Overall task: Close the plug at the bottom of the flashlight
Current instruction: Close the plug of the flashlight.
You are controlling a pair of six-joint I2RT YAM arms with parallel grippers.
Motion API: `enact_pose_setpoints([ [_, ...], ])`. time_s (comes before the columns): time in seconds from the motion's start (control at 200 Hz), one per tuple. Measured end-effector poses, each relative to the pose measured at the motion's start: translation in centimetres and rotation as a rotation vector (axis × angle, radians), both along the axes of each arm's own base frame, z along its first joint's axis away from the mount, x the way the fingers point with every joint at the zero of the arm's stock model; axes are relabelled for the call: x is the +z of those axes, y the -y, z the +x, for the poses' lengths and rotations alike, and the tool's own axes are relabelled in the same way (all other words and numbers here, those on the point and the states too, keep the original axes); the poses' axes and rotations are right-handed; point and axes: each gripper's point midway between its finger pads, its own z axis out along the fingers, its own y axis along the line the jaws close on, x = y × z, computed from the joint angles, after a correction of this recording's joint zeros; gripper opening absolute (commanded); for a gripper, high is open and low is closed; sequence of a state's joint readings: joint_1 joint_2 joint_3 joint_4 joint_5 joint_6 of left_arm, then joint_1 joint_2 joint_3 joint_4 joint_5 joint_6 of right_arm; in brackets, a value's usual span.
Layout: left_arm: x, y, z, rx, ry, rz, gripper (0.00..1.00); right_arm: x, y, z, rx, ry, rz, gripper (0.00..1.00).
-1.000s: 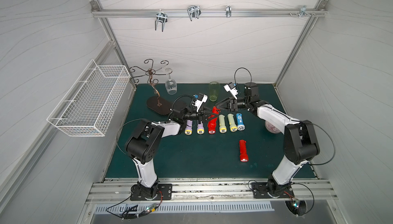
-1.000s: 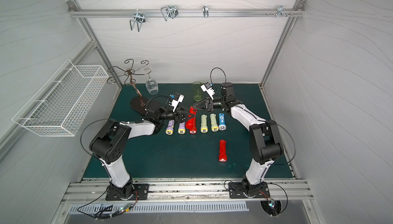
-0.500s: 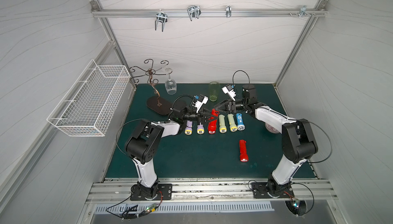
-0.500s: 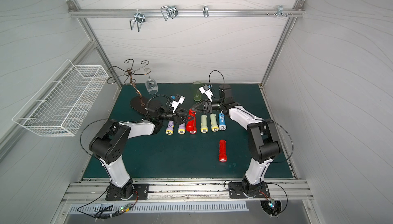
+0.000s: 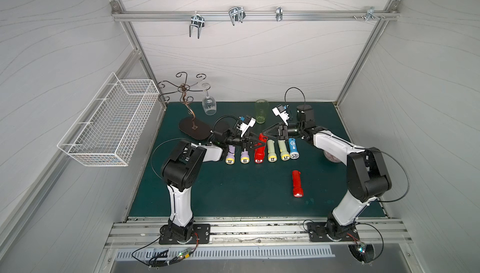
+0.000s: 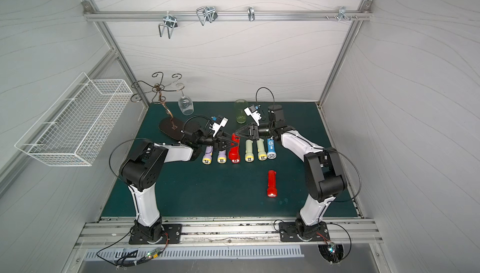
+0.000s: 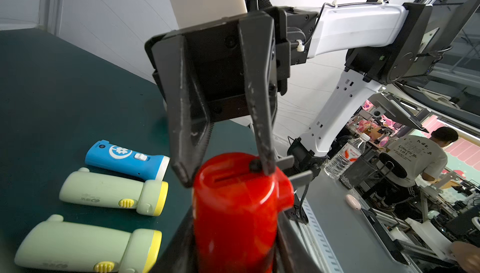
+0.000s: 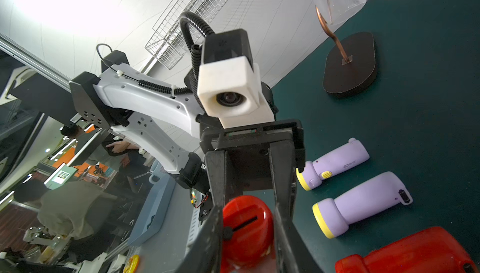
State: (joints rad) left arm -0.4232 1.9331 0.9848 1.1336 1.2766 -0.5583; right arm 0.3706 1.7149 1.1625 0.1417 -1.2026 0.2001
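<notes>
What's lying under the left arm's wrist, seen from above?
Two purple flashlights. Their yellow-rimmed heads show, but the left arm covers their tail ends in both top views.

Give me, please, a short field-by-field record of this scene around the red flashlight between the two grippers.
Worked item: red plastic flashlight, bottom end showing a narrow slot and black knob
Left gripper: shut on the flashlight's body
Right gripper: fingers either side of the bottom end; grip unclear
Row on dark green mat: two purple flashlights, one red flashlight, two pale green flashlights, one blue flashlight
Apart: third red flashlight, nearer the robot bases
Back: clear wine glass hanging from curled metal rack; green drinking glass
</notes>
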Motion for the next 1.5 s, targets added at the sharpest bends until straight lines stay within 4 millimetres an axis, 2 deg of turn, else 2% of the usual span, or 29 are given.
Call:
enact_pose_setpoints([
  [0.235, -0.22, 0.16, -0.01, -0.004, -0.031, 0.012, 0.0, -0.08, 0.03, 0.06, -0.006, 0.03, 0.002, 0.07],
  [0.25, -0.24, 0.16, -0.01, -0.004, -0.033, 0.013, 0.0, -0.08, 0.03, 0.05, -0.006, 0.032, 0.002, 0.04],
  [0.525, -0.24, 0.17, 0.12, 0.002, -0.055, 0.028, 0.0, 0.02, 0.01, 0.11, -0.007, 0.043, 0.007, 0.0],
  [0.941, 0.4, 0.68, -0.69, 0.061, -0.05, 0.076, 0.0, 0.45, 0.08, -0.05, -0.01, 0.065, 0.017, 0.0],
  [1.456, 0.62, 0.81, -0.36, 0.128, -0.064, 0.097, 0.0, 0.69, 0.0, 0.58, -0.04, 0.077, 0.017, 0.0],
  [1.501, 0.61, 0.81, -0.39, 0.134, -0.061, 0.1, 0.0, 0.77, 0.01, 0.6, -0.042, 0.079, 0.016, 0.03],
])
